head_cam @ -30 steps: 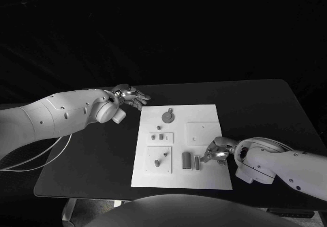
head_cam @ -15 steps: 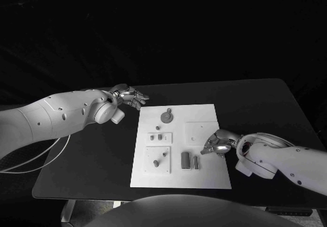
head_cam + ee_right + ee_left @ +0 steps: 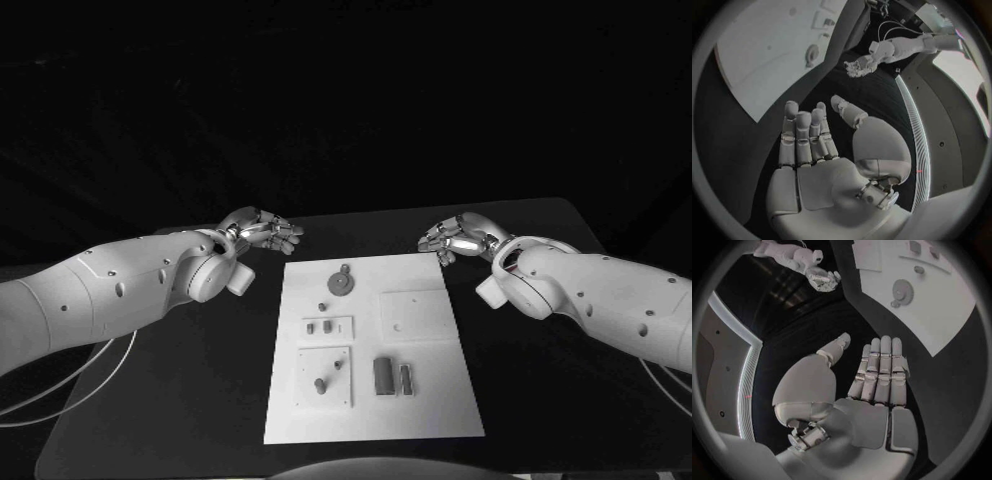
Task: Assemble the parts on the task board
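while task board point(image 3: 433, 400) lies between, left robot hand point(image 3: 263, 231), right robot hand point(image 3: 456, 237) flat, unladen.

**Count on the table**

You have one task board point(image 3: 433, 400), centre frame. On it you can count one gear-shaped part point(image 3: 340, 281), two upright bars point(image 3: 392, 376) lower centre, and three raised square plates point(image 3: 417, 315). Smaller pieces are on it too.

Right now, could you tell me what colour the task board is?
White; the task board shows best in the head view.
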{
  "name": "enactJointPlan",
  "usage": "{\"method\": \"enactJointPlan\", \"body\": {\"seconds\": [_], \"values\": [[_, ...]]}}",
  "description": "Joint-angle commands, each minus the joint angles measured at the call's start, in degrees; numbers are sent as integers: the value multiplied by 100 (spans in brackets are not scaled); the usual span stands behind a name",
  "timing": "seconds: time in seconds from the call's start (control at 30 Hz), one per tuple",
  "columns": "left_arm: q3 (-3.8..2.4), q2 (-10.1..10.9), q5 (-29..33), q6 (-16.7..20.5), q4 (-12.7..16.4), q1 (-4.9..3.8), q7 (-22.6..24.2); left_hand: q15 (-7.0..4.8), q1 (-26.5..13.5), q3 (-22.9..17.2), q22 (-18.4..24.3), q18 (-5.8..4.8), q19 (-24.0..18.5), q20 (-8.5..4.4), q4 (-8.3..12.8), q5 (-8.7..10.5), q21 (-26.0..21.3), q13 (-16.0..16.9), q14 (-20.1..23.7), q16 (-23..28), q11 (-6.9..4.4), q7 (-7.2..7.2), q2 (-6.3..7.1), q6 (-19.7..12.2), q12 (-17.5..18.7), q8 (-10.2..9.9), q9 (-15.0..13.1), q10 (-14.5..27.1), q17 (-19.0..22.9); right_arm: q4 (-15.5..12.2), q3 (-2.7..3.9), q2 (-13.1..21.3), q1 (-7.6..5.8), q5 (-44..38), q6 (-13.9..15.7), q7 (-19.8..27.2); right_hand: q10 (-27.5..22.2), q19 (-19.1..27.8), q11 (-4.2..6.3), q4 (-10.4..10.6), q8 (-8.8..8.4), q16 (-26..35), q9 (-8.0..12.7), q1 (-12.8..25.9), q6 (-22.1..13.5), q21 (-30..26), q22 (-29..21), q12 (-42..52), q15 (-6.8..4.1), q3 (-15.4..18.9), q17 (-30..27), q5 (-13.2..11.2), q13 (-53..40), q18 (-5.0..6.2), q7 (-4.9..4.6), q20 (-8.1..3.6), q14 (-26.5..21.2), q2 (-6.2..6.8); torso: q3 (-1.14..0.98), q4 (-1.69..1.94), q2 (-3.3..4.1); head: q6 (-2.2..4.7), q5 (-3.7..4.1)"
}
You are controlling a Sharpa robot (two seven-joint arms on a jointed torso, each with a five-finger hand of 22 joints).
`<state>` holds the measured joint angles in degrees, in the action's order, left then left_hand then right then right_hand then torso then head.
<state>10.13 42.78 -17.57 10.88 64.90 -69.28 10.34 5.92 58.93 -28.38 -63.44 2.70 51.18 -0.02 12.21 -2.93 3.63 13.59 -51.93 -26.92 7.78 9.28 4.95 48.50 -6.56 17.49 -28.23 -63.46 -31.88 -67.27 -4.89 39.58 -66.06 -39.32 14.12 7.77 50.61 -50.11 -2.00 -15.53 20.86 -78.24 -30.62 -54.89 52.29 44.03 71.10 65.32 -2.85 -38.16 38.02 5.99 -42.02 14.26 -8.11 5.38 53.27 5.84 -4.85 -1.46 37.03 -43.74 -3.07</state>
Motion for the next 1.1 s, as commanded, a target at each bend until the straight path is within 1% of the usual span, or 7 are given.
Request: {"method": "enactJointPlan", "body": {"seconds": [0.03,0.37,0.93,0.97,1.03,1.07,1.1], "values": [[-16,-67,455,-73,-78,-5,440,66,-19,3,93,-108,-192,74,55,7,-20,-68,207,185,4,0,-55,-97,108,-68,28,141,62,509,70,-240,7,835,-94,727,-88,327,-113,10,-60,621,50,2,-167,-374,-183,-728,139,-63,-297,2,554,-54,-97,136,-223,-81,62,-25,-73,260,55],[-32,-434,1111,-224,-740,5,605,245,-176,60,607,-270,-1122,308,157,12,-22,-440,1062,828,-37,-141,-37,-595,307,-306,121,947,335,1937,271,-1020,141,1423,-600,1035,-109,1769,-671,52,-165,3778,321,63,-798,-1786,-823,-3645,978,-86,-1556,0,2718,-368,-180,576,-773,-295,140,-35,-190,691,88],[-39,-634,1114,-388,-1063,177,675,287,-411,322,946,-270,-1247,355,226,11,3,-668,1189,956,-68,-195,-55,-806,269,-311,70,1260,426,2130,335,-1177,462,1700,-906,1118,149,2463,-712,101,-234,4910,549,196,-1056,-2505,-996,-4741,1105,511,-1699,4,3523,-573,-216,735,-962,-459,58,-70,-321,835,-91],[-32,-619,1030,-220,-1057,173,558,-592,-5893,2838,6344,-270,-5118,2,-1221,293,-363,-1359,5193,2692,-778,-928,-495,-4850,656,-1749,2823,6346,3188,2142,331,-1166,466,1568,-680,977,-5061,5011,200,1553,-2086,7824,3062,5489,-5229,-4403,-2824,-6532,285,3816,-3802,-599,4202,-1426,811,-538,-5327,-584,93,-65,-293,839,-67],[-38,-614,1034,-199,-1035,178,566,-592,-5893,2838,6344,-270,-5118,2,-1221,293,-363,-1359,5193,2692,-778,-928,-495,-4850,656,-1749,2823,6346,3188,2120,331,-1158,467,1580,-662,983,-5061,5011,200,1553,-2086,7824,3062,5489,-5229,-4403,-2983,-6532,285,3816,-3802,-599,4202,-1426,811,-538,-5327,-584,104,-59,-301,842,-57],[-46,-608,1040,-170,-1006,184,577,-592,-5893,2838,6344,-270,-5118,2,-1221,293,-363,-1359,5193,2692,-778,-928,-495,-4850,656,-1749,2823,6346,3188,2092,332,-1147,468,1595,-638,991,-5061,5011,200,1553,-2086,7824,3062,5489,-5229,-4403,-7110,-6532,285,3816,-3802,-599,4202,-1426,811,-538,-5327,-584,118,-52,-312,846,-43],[-56,-599,1048,-132,-968,192,592,-592,-5893,2838,6344,-270,-5118,2,-1221,293,-363,-1359,5193,2692,-778,-928,-495,-4850,656,-1749,2823,6346,3188,2053,334,-1133,469,1615,-606,1002,-5061,5011,200,1553,-2086,7824,3062,5489,-5229,-4403,-7110,-6532,285,3816,-3802,-599,4202,-1426,811,-538,-5327,-584,137,-41,-326,850,-25]]}}
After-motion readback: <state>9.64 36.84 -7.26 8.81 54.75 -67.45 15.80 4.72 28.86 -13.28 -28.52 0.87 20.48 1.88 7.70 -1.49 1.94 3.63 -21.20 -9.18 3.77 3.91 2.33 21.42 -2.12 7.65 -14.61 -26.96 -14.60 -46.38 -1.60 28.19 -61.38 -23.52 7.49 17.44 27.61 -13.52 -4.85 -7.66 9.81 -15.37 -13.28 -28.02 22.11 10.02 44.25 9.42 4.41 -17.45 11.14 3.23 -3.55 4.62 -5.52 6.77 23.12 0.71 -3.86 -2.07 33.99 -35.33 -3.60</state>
